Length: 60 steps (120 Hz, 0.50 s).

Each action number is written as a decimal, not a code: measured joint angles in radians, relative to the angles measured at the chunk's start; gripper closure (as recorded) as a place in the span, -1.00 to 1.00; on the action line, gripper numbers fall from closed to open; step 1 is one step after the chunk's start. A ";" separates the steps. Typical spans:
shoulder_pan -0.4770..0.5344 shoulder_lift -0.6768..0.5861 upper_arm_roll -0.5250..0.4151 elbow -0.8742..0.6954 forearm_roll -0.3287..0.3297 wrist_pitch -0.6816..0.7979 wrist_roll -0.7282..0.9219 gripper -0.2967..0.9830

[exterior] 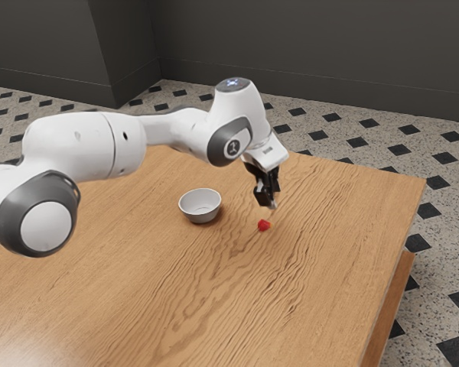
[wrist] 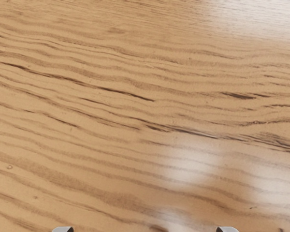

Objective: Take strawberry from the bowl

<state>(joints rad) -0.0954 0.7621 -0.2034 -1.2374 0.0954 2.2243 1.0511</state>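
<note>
Strawberry (exterior: 264, 225): we see it on the counter (exterior: 344, 229), outside the bowl (exterior: 200, 206), toward the exterior view's right
Jaws: ours stand open above the counter, higher than the bowl

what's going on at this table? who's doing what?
A white robot arm with a black two-finger end effector is working on taking a strawberry from a bowl. The small red strawberry is already out, lying on the brown wood-grain table beside the round whitish bowl, which looks empty. The end effector is open, holding nothing, raised above the table near the strawberry without touching it.
</note>
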 joint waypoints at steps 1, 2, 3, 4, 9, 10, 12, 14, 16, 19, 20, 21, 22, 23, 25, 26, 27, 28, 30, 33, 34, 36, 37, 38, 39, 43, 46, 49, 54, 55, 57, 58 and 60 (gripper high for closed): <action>0.000 -0.001 0.000 0.000 0.000 0.000 0.000 -0.02; 0.000 -0.002 0.000 -0.001 -0.001 0.000 0.000 -0.04; 0.000 -0.002 0.000 -0.001 -0.001 0.000 -0.001 -0.05; 0.000 -0.003 0.000 -0.001 -0.002 0.000 -0.001 -0.07; 0.000 -0.011 0.001 -0.003 -0.004 -0.001 -0.003 -0.16; 0.001 -0.015 0.001 -0.005 -0.005 -0.003 -0.004 -0.17; 0.001 -0.026 0.001 -0.010 -0.006 -0.007 -0.010 -0.20; 0.005 -0.047 0.002 -0.018 -0.006 -0.019 -0.021 -0.22; 0.010 -0.073 0.004 -0.031 -0.005 -0.037 -0.035 -0.25; 0.023 -0.134 0.014 -0.058 -0.004 -0.083 -0.068 -0.28; 0.029 -0.160 0.017 -0.069 -0.004 -0.103 -0.081 -0.29; 0.038 -0.186 0.020 -0.078 -0.004 -0.125 -0.095 -0.30; 0.049 -0.216 0.021 -0.086 -0.003 -0.150 -0.110 -0.31; 0.060 -0.242 0.023 -0.093 -0.003 -0.174 -0.125 -0.32; 0.082 -0.299 0.026 -0.105 -0.003 -0.223 -0.153 -0.33; 0.093 -0.330 0.027 -0.110 -0.002 -0.248 -0.166 -0.34; 0.103 -0.361 0.029 -0.114 -0.001 -0.271 -0.180 -0.35; 0.112 -0.391 0.032 -0.117 0.000 -0.293 -0.192 -0.36; 0.126 -0.447 0.042 -0.122 0.003 -0.335 -0.216 -0.37; 0.137 -0.517 0.064 -0.127 0.006 -0.389 -0.250 -0.39; 0.139 -0.537 0.074 -0.129 0.007 -0.404 -0.261 -0.39; 0.143 -0.568 0.092 -0.131 0.009 -0.432 -0.283 -0.40; 0.145 -0.581 0.100 -0.132 0.010 -0.444 -0.293 -0.41; 0.146 -0.591 0.107 -0.133 0.011 -0.457 -0.304 -0.41; 0.147 -0.600 0.113 -0.134 0.012 -0.469 -0.314 -0.42; 0.148 -0.625 0.129 -0.136 0.014 -0.512 -0.354 -0.44; 0.144 -0.635 0.136 -0.136 0.015 -0.540 -0.383 -0.45; 0.134 -0.639 0.140 -0.138 0.015 -0.565 -0.410 -0.46; 0.116 -0.642 0.143 -0.142 0.014 -0.602 -0.453 -0.47; 0.113 -0.642 0.144 -0.142 0.014 -0.609 -0.461 -0.47; 0.108 -0.643 0.145 -0.143 0.013 -0.621 -0.477 -0.48; 0.106 -0.643 0.145 -0.143 0.013 -0.627 -0.485 -0.48; 0.103 -0.643 0.145 -0.143 0.012 -0.639 -0.500 -0.49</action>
<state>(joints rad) 0.0074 0.1192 -0.0586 -1.3808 0.1075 1.5854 0.5510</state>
